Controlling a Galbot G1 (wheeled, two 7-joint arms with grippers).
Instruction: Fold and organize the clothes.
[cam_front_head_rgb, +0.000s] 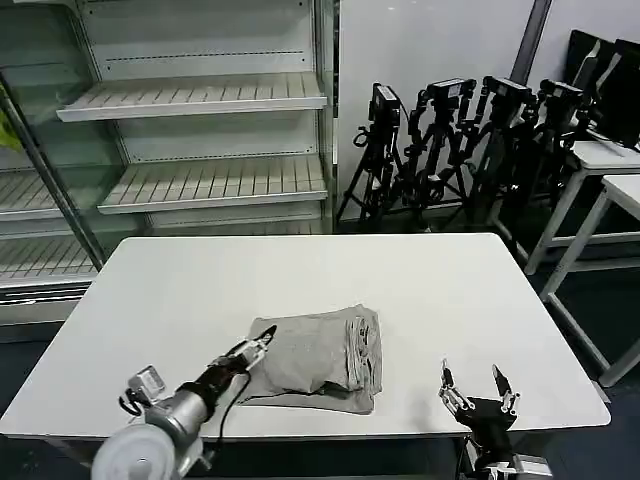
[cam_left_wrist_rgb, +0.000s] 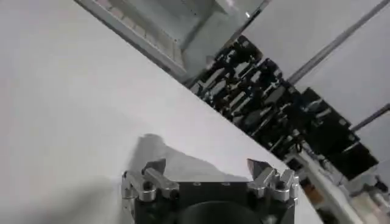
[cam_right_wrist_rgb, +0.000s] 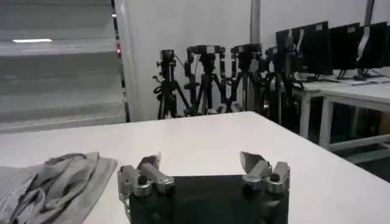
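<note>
T-shirt lying folded into a compact bundle on the white bench, near the front edge and slightly left of centre. Long axis running roughly left to right, with the bunched folds stacked on the right end. Same folds seen at the edge of the right wrist view.

Left gripper raised near the bundle's left edge, fingers pointing toward the cloth but well clear of it, not touching. Fingers spread apart in the left wrist view, nothing between them, the grey shirt showing ahead.

Right gripper standing near the front edge, well apart from the shirt on its right side, fingers released and holding nothing.

Judged: left arm clearly the nearer, shirt lying to its right and forward. Any further tidying or shifting of the bundle best started from that left edge, along the long axis.
</note>
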